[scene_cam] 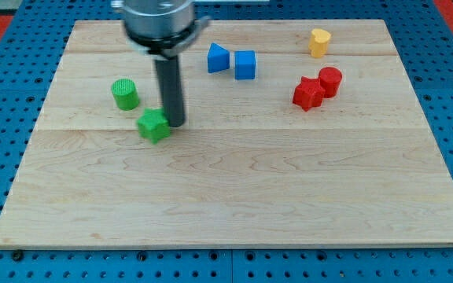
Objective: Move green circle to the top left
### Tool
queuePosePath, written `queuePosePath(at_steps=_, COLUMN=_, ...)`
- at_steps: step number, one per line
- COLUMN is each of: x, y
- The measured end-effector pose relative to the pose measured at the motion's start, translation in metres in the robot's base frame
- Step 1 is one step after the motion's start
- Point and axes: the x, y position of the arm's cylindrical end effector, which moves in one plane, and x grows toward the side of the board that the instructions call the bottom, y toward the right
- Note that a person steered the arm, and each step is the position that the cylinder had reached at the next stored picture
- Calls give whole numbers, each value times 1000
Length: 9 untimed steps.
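Note:
The green circle (125,93), a short green cylinder, stands on the wooden board (234,196) at the view's left, in the upper half. My tip (174,124) is down on the board to the right of and slightly below it, a short way off. The tip touches or nearly touches the right side of a green star-shaped block (154,125), which lies just below and right of the green circle. The dark rod rises from the tip to the arm's head at the view's top.
Two blue blocks, a wedge-like one (218,58) and a cube (245,64), sit right of the rod near the top. A red star-like block (307,93) and a red cylinder (330,82) touch at the right. A yellow block (319,42) sits at the top right.

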Motion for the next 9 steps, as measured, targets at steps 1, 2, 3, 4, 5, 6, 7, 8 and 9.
queuePosePath(at_steps=1, x=-19, y=-25)
queuePosePath(at_steps=2, x=-55, y=-42)
queuePosePath(at_steps=3, x=-46, y=-88)
queuePosePath(at_steps=4, x=-85, y=-141)
queuePosePath(at_steps=5, x=-98, y=-163)
queuePosePath(at_steps=6, x=-96, y=-149)
queuePosePath(at_steps=7, x=-85, y=-164)
queuePosePath(at_steps=8, x=-76, y=-201)
queuePosePath(at_steps=9, x=-98, y=-195)
